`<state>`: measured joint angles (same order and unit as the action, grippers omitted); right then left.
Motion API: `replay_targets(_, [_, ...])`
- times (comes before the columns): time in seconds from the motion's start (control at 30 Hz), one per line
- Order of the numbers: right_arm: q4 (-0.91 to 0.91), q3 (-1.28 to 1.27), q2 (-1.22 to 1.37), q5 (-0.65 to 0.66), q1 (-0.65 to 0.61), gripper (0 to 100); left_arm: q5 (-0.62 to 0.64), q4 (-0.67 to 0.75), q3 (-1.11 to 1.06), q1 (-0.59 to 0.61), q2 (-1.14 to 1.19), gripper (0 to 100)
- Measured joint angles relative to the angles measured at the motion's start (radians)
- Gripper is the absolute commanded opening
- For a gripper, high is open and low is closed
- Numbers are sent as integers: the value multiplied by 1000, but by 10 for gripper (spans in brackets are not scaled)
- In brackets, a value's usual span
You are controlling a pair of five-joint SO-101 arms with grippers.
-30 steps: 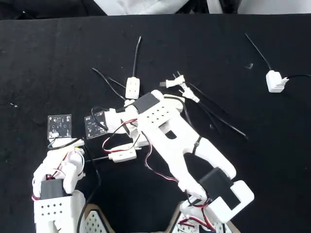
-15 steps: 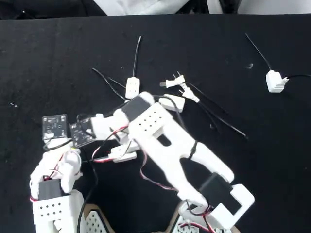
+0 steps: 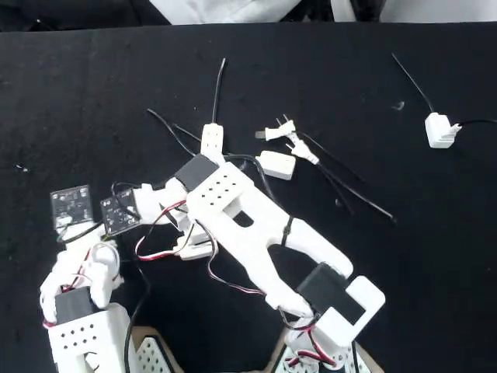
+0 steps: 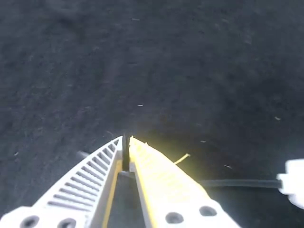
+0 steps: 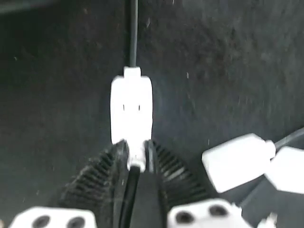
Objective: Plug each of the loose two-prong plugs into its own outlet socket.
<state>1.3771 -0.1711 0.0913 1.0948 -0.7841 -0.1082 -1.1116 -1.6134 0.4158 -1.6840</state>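
R jaws clamped on socket (image 5: 131,107) end | L jaws closed, tips together | worktop (image 3: 435,256) black cloth | white block (image 5: 237,161) just beside R jaws

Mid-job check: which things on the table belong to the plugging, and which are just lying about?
For the job: outlet socket clamped in the right gripper; second socket; two-prong plug; second plug beside it; socket with a plug already in it off near the table side.
Lying about: white piece under the right arm, type unclear; pale fabric beyond the table.
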Motion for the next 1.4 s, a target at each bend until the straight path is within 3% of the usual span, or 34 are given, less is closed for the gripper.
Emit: replay_targets(1.4, [-43,9,6,-38,-120,11,2,-2,3,34,0,30])
